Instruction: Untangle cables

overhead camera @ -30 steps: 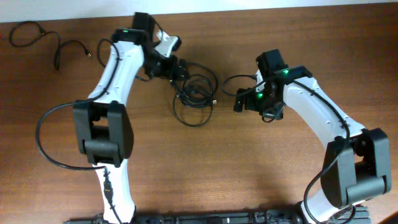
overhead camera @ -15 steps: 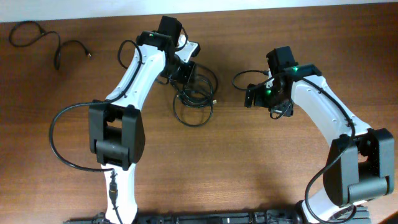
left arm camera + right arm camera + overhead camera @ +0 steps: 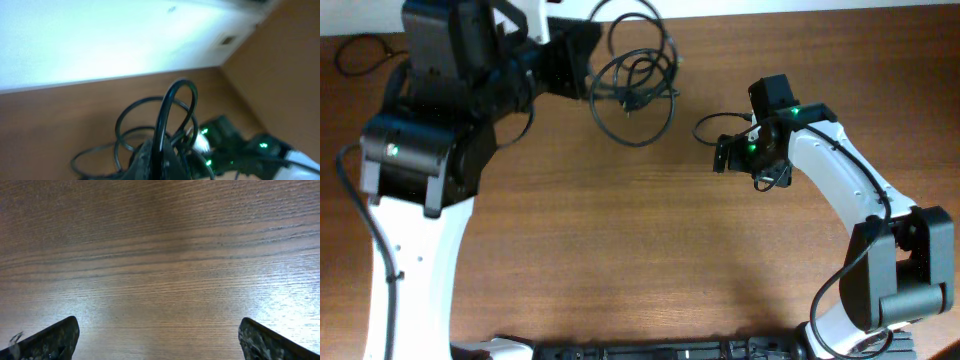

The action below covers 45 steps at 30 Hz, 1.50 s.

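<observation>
The tangled bundle of thin black cables (image 3: pixel 636 78) hangs in loops, lifted off the table at the far middle. My left gripper (image 3: pixel 590 82) is raised high toward the camera and shut on one strand at the bundle's left side. In the left wrist view a cable loop (image 3: pixel 176 95) rises straight out of the shut left gripper (image 3: pixel 159 156), and other loops dangle behind it. My right gripper (image 3: pixel 722 156) stands open low over bare wood to the right of the bundle. Its two fingertips (image 3: pixel 52 341) sit wide apart with nothing between them.
A separate black cable (image 3: pixel 354 54) lies at the far left corner, partly hidden by my raised left arm. The white wall edge runs along the table's far side (image 3: pixel 800 8). Brown tabletop (image 3: pixel 650 250) stretches between the arms.
My left gripper closed on a strand of the bundle and lifted it up and toward the far edge. The right arm shifted slightly right early on, then stayed still.
</observation>
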Available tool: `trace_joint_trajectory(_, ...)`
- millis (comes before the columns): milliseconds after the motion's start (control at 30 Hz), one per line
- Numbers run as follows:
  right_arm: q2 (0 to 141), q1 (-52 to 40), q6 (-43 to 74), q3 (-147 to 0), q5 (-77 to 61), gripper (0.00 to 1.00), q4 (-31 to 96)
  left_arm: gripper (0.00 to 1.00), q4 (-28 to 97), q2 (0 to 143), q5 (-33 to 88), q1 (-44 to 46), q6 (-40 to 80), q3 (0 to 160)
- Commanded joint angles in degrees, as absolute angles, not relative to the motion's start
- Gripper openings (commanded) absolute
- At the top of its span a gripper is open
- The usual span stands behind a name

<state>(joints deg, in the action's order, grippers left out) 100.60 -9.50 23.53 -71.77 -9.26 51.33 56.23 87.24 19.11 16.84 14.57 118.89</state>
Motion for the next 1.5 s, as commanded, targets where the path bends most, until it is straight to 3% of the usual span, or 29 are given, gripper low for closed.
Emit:
trace_joint_trajectory(0,100.66,-9.34,22.94,-71.42,-8.51,0.99,51.44,0.00,63.86,88.64,7.01,16.38,20.56,118.76)
trace_joint_trajectory(67,100.66,-9.34,22.94,-71.42,-8.45,0.99,51.03,0.00,66.11,91.74,7.11,16.45,20.80,118.76)
trace_joint_trajectory(133,100.66,-9.37,22.92,-71.42,-13.87,0.99,49.36,0.00,67.70,94.17,7.84,16.45,32.51,118.76)
trace_joint_trajectory(200,100.64,-9.37,9.28,-71.42,-48.80,1.00,52.62,0.00,68.79,95.64,6.74,16.45,34.72,118.76)
trace_joint_trajectory(300,99.77,-9.23,-4.27,-71.72,-82.35,0.97,52.29,0.00,68.79,97.25,-1.17,16.43,34.76,118.76)
trace_joint_trajectory(433,95.96,-9.37,-4.05,-73.10,-84.44,0.95,52.27,0.00,69.76,99.44,-6.87,16.45,34.81,118.74)
trace_joint_trajectory(533,95.07,-9.65,-1.28,-73.08,-74.50,0.88,51.70,0.00,70.39,100.68,3.18,16.47,36.86,118.72)
trace_joint_trajectory(667,95.09,-14.83,20.67,-73.08,-47.94,0.88,41.28,0.00,71.24,100.71,10.85,18.09,36.86,118.72)
trace_joint_trajectory(800,95.18,-19.35,24.82,-73.08,-42.59,0.84,34.81,0.00,72.16,100.77,10.74,19.73,36.84,118.72)
trace_joint_trajectory(833,95.33,-19.86,25.23,-73.06,-39.16,0.71,35.16,0.00,72.66,100.77,10.76,19.73,36.84,118.72)
trace_joint_trajectory(933,97.19,-20.60,27.33,-72.90,-32.99,0.11,37.36,0.00,73.14,100.36,10.72,19.53,36.62,118.83)
trace_joint_trajectory(967,97.19,-20.60,27.33,-72.90,-29.89,0.04,39.55,0.00,72.82,99.26,10.72,19.03,36.21,119.15)
trace_joint_trajectory(1100,97.19,-20.49,35.77,-72.01,-6.37,0.04,47.16,0.00,72.07,87.24,10.37,11.88,34.57,121.21)
trace_joint_trajectory(1200,97.19,-20.51,44.49,-71.55,3.42,0.04,49.06,0.00,76.31,78.54,-15.88,9.41,34.30,121.21)
trace_joint_trajectory(1267,97.19,-20.51,45.58,-71.55,4.47,0.04,49.28,0.00,77.25,76.79,-20.58,9.41,34.33,121.19)
trace_joint_trajectory(1367,97.23,-20.51,47.70,-71.50,5.23,0.04,49.30,0.00,72.58,75.16,-20.16,9.41,41.80,121.19)
trace_joint_trajectory(1467,97.23,-20.51,47.72,-70.94,6.72,0.04,49.28,0.00,57.36,72.42,-13.21,9.41,41.78,121.19)
